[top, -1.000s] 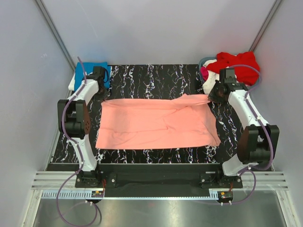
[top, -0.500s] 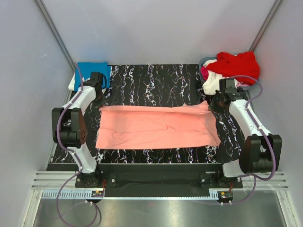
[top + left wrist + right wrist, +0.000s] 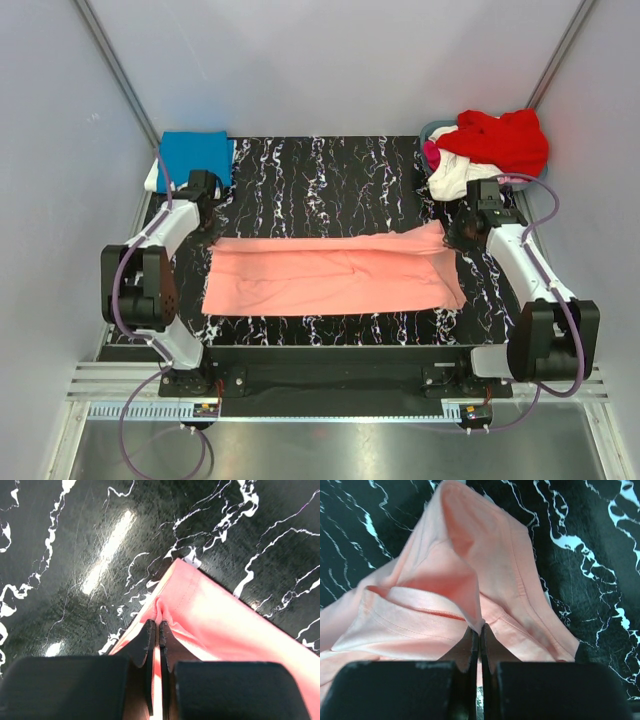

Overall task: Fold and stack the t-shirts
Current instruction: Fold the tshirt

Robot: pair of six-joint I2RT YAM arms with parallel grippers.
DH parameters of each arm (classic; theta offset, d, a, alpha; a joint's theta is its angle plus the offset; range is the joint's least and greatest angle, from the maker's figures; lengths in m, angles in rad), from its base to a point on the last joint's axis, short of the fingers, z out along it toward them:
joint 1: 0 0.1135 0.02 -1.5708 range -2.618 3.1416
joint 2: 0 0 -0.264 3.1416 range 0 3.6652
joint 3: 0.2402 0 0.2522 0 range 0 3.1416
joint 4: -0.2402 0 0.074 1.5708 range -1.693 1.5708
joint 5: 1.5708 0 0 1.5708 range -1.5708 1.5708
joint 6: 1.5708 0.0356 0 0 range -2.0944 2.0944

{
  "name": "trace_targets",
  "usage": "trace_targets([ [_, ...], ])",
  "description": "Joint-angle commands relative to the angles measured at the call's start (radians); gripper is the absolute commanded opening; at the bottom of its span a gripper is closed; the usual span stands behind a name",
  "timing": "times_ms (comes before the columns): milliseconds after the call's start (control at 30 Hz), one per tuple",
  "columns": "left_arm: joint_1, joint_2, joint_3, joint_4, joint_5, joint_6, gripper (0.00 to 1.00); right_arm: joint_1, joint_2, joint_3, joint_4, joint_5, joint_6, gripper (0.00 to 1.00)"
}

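The salmon-pink t-shirt [image 3: 330,278] lies spread across the middle of the black marbled table [image 3: 330,180], its far edge lifted. My left gripper [image 3: 207,229] is shut on the shirt's far left corner [image 3: 167,607], the cloth pinched between the fingertips. My right gripper [image 3: 452,228] is shut on a raised fold at the shirt's far right corner [image 3: 470,605]. A folded bright blue t-shirt [image 3: 195,155] rests at the far left corner. Red [image 3: 500,138], white [image 3: 462,176] and magenta [image 3: 431,154] t-shirts lie heaped at the far right.
The heap of loose shirts sits in a grey basket [image 3: 436,130] at the far right corner. Grey walls enclose the table on three sides. Bare tabletop lies beyond the pink shirt [image 3: 330,170]. A metal rail [image 3: 330,385] runs along the near edge.
Both grippers have drawn the pink shirt's far edge toward the near side, so the shirt now shows as a narrower band. The blue shirt, earlier partly covered by the left arm, is now less covered.
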Motion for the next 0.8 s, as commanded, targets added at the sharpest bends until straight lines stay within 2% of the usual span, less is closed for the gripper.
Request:
trace_targets([
  [0,-0.003,-0.063,-0.019,0.026,-0.060,-0.013,0.00,-0.010,-0.031,-0.038,0.006,0.040,0.014,0.00],
  [167,-0.005,-0.088,-0.072,0.026,-0.060,-0.027,0.00,-0.010,-0.026,-0.091,0.004,0.023,0.083,0.00],
  [267,-0.003,-0.117,-0.117,0.023,-0.062,-0.046,0.00,-0.059,-0.020,-0.142,0.024,-0.012,0.120,0.00],
  [333,-0.003,-0.154,-0.184,0.027,-0.057,-0.068,0.17,-0.089,-0.008,-0.170,0.035,-0.058,0.135,0.18],
  [367,-0.003,-0.171,-0.210,0.030,-0.054,-0.076,0.25,-0.098,-0.002,-0.179,0.041,-0.074,0.140,0.33],
  [400,-0.002,-0.204,-0.252,0.035,-0.058,-0.084,0.41,-0.107,0.006,-0.191,0.043,-0.082,0.143,0.74],
  [433,0.000,-0.224,-0.267,0.035,-0.065,-0.090,0.48,-0.113,0.011,-0.194,0.040,-0.082,0.146,0.87],
  [467,0.002,-0.244,-0.277,0.030,-0.071,-0.096,0.50,-0.115,0.009,-0.196,0.041,-0.083,0.146,0.95],
  [533,0.020,-0.297,-0.284,0.001,-0.078,-0.118,0.54,-0.116,0.008,-0.190,0.029,-0.089,0.140,1.00],
  [767,0.032,-0.370,-0.200,-0.043,-0.068,-0.104,0.55,-0.115,-0.109,-0.208,0.004,-0.118,0.161,1.00],
])
